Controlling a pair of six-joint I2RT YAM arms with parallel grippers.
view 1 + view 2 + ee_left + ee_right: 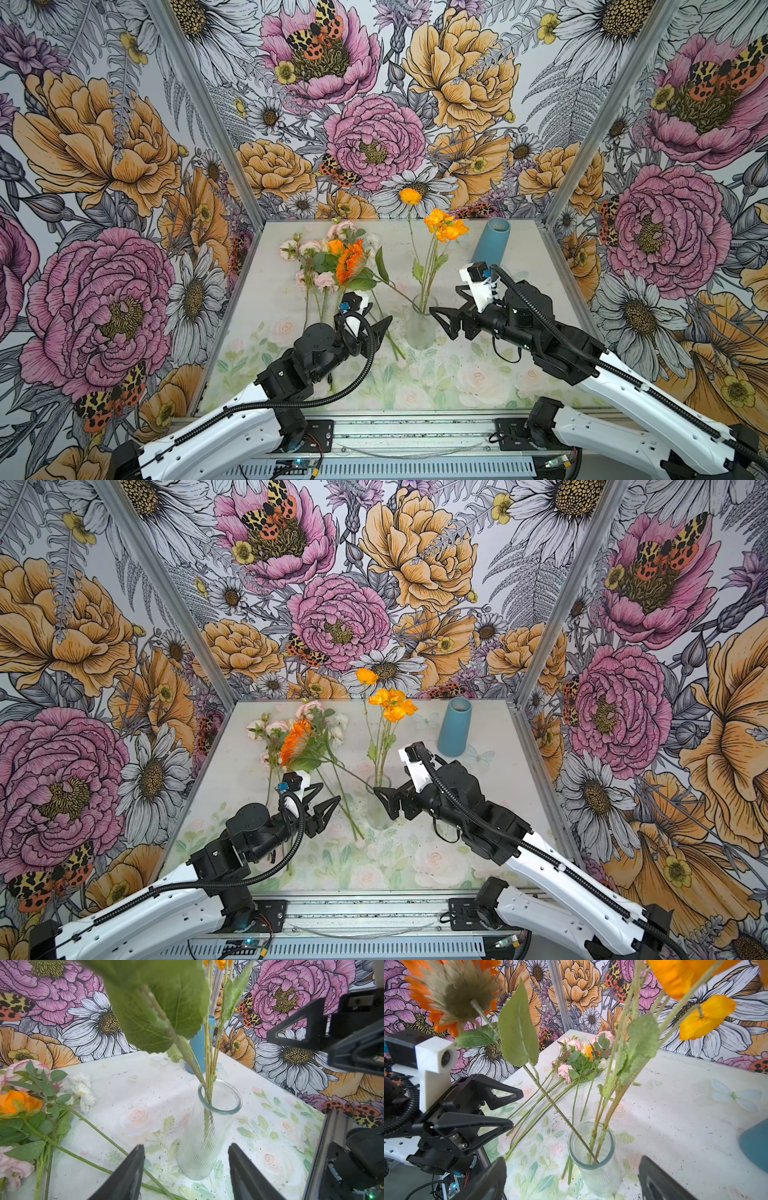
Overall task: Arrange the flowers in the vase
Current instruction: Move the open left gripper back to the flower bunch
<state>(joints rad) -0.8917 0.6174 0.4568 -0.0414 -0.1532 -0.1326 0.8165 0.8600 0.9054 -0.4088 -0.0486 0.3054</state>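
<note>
In both top views the glass vase (422, 326) stands near the middle of the tabletop (478, 374) and already holds some of the flowers. A few yellow-orange poppies (445, 227) rise nearly upright from it. One big orange daisy (350, 261) leans far out toward the left arm, and the right wrist view shows its stem crossing the rim at a slant.

The rest of the bunch (328, 266), leafy pink, white and orange blooms, lies flat on the tabletop to the left of the vase, stem ends toward the robot. A couple of those stems run just beside the vase's foot. A blue vase (492, 245) at the back right stands well apart and looks empty.

The left hand (380, 322) hangs over the lying stems just beside the glass vase, jaws apart with nothing between them. The right hand (444, 299) is on the vase's other side, spread wide and also empty; I see no contact with the glass.

I judge the task less than half done. Several stems are left to lift and stand in the vase, and the slanting daisy may need straightening.
</note>
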